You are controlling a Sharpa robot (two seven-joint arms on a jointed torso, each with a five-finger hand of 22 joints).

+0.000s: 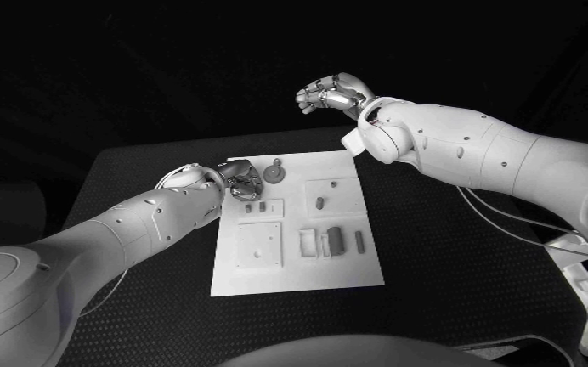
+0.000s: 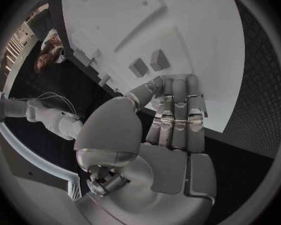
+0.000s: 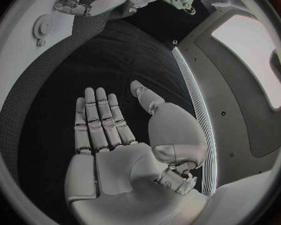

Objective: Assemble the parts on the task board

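Head view, left hand (image 1: 240, 178) beside gear part (image 1: 274, 172)

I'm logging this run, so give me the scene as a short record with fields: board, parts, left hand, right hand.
board: white task board flat on the black table
parts: small grey parts on the board, plus a round gear-like piece near its far edge
left hand: left hand at the board's far left corner, fingers together, holding nothing visible
right hand: right hand raised beyond the board, open, empty

Black textured table (image 1: 147, 172), deep darkness behind it, nothing of walls or floor discernible
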